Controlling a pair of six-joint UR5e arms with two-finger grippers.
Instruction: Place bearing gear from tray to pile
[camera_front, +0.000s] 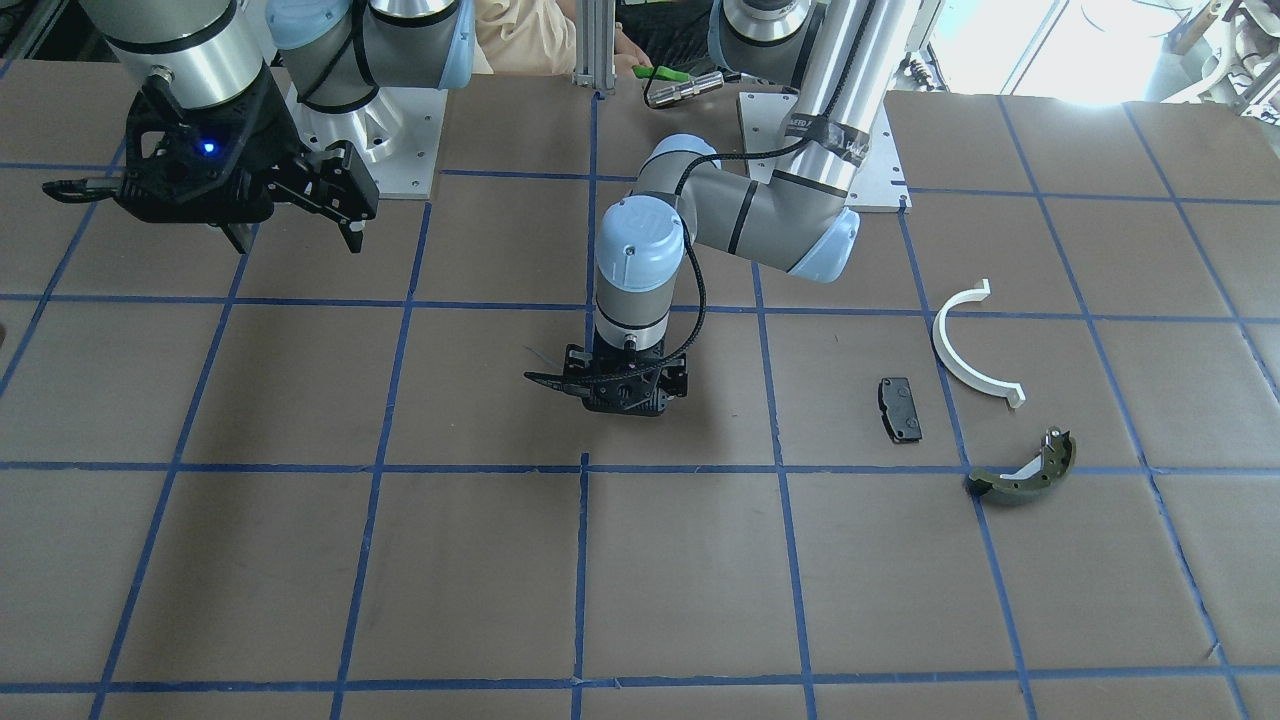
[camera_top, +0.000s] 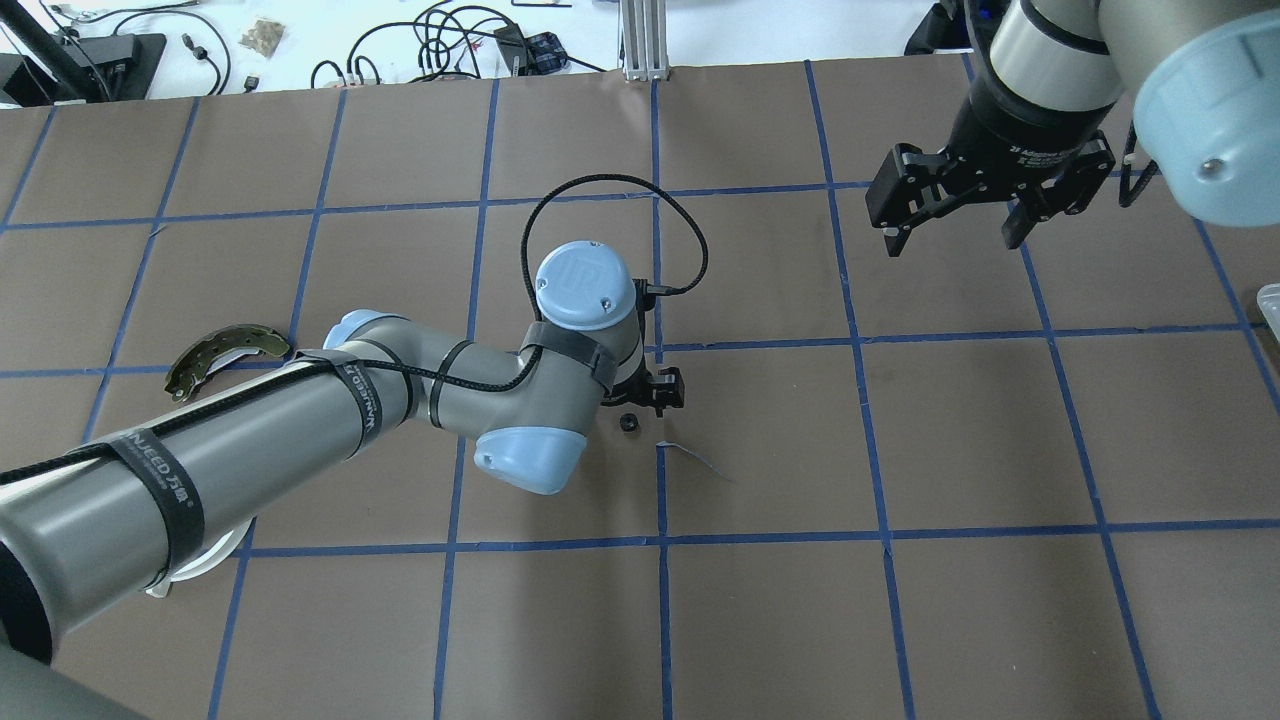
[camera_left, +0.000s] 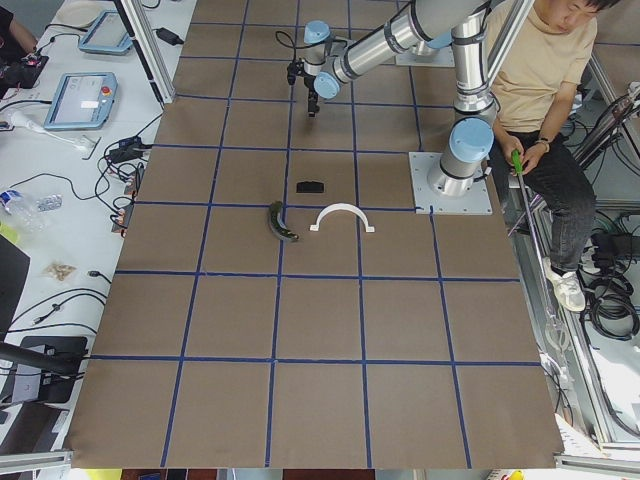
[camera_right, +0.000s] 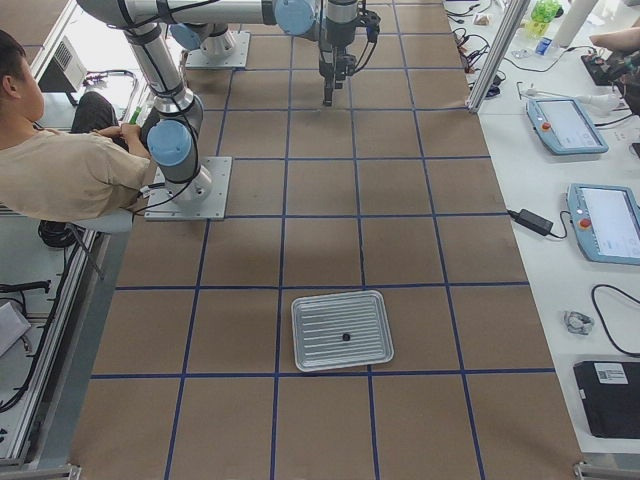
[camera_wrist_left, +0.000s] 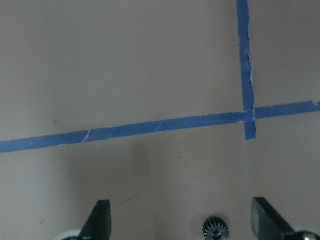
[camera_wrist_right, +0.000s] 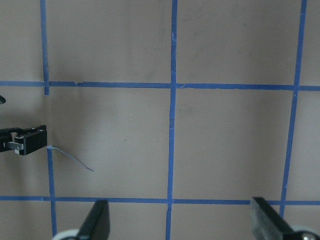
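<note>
The bearing gear (camera_top: 628, 421), a small black toothed wheel, lies on the brown table near its centre. In the left wrist view the gear (camera_wrist_left: 215, 228) sits between the spread fingers, nearer the right-hand one. My left gripper (camera_wrist_left: 182, 222) is open, low over the table (camera_front: 620, 392). The pile lies apart on my left: a white half-ring (camera_front: 965, 350), a black pad (camera_front: 899, 408) and an olive brake shoe (camera_front: 1025, 470). My right gripper (camera_top: 952, 240) hangs open and empty, high above the table. The tray (camera_right: 342, 330) is metal and ribbed, far off on my right.
A small dark part (camera_right: 345, 337) lies in the tray. A curled strip of loose blue tape (camera_top: 690, 455) sticks up near the gear. A person (camera_left: 540, 90) sits behind the robot's bases. Benches with cables and pendants line the table's side opposite the person.
</note>
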